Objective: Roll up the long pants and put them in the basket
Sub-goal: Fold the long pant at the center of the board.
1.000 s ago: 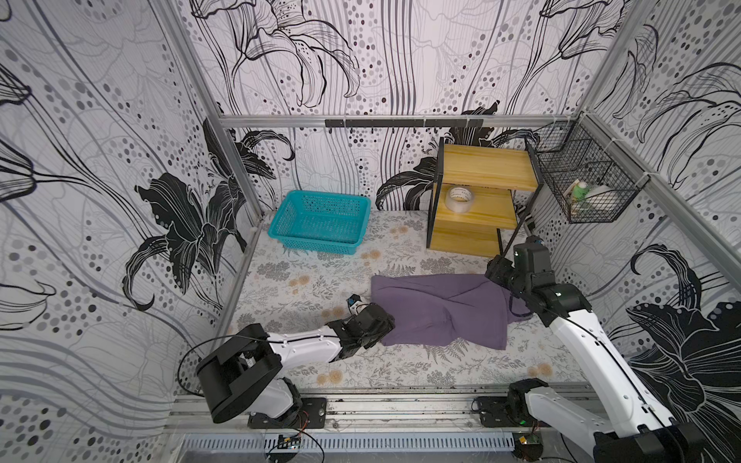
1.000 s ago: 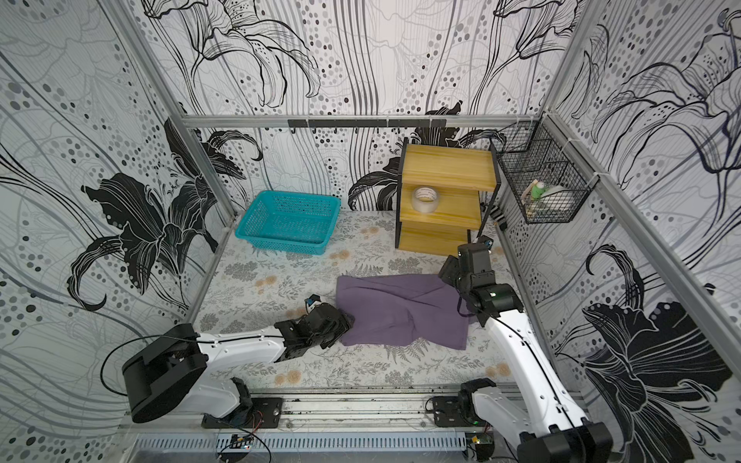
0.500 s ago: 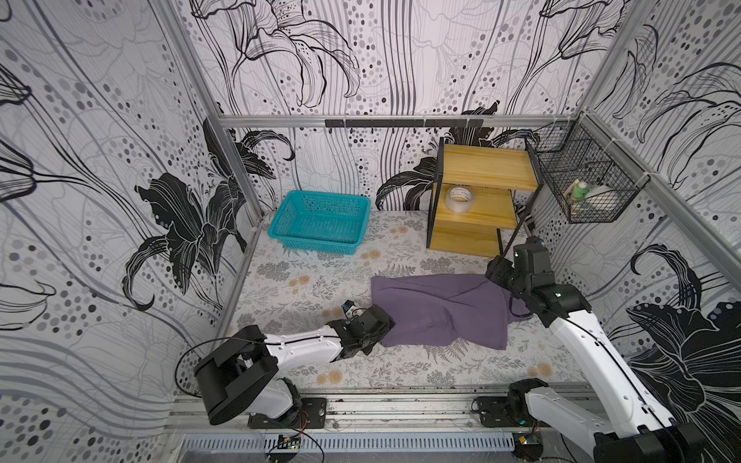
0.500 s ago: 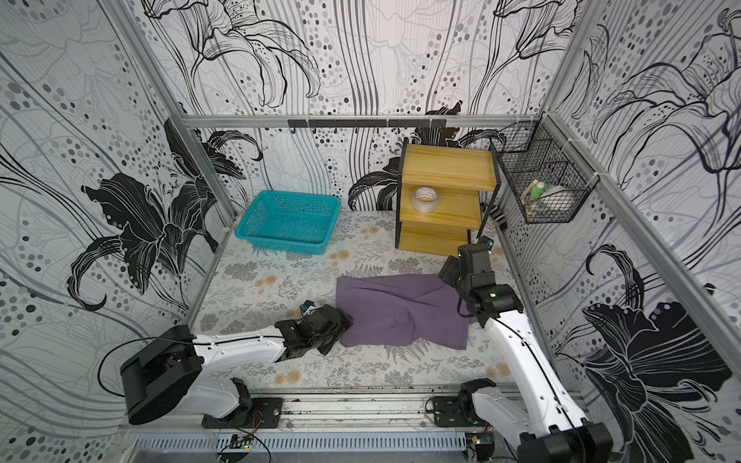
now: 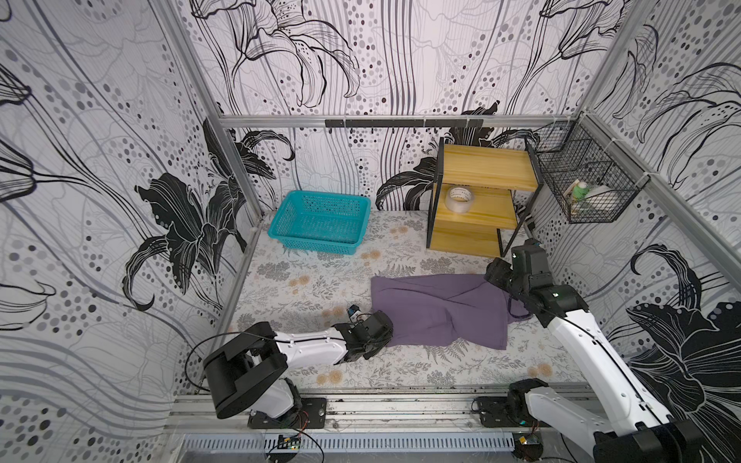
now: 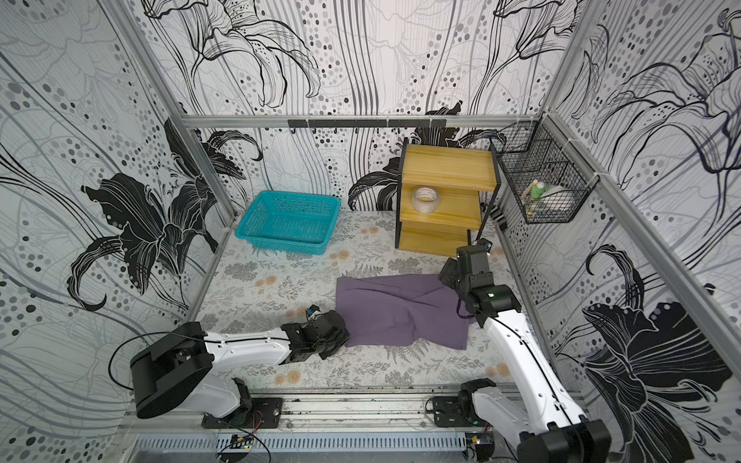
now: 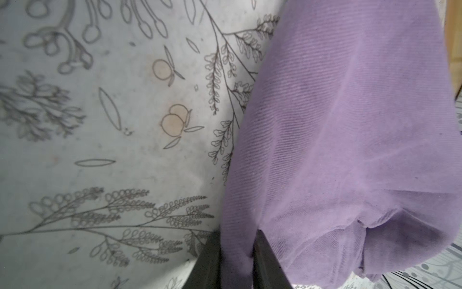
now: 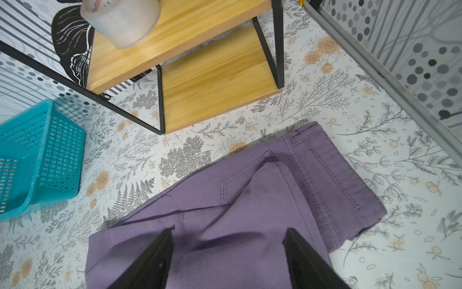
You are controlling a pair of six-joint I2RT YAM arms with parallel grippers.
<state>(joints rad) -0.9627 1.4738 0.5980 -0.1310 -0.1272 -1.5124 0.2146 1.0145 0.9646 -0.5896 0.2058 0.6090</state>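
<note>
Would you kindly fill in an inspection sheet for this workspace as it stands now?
Surface: floral mat, lying flat.
Job's things: long pants lying folded, not yet rolled.
Clutter: teal basket, nothing seen inside; wooden shelf holding a tape roll; wire basket with small items.
Grippers: left end effector pinches a fold at the pants' edge; right end effector open above the pants near the waistband.
Cables: black cable looping beside the left arm's base.
Surroundings: patterned walls.

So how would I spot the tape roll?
Look at the yellow wooden shelf unit with a black frame, back right of the table. On its middle board sits a translucent ring-shaped tape roll, the only thing on those shelves.
</note>
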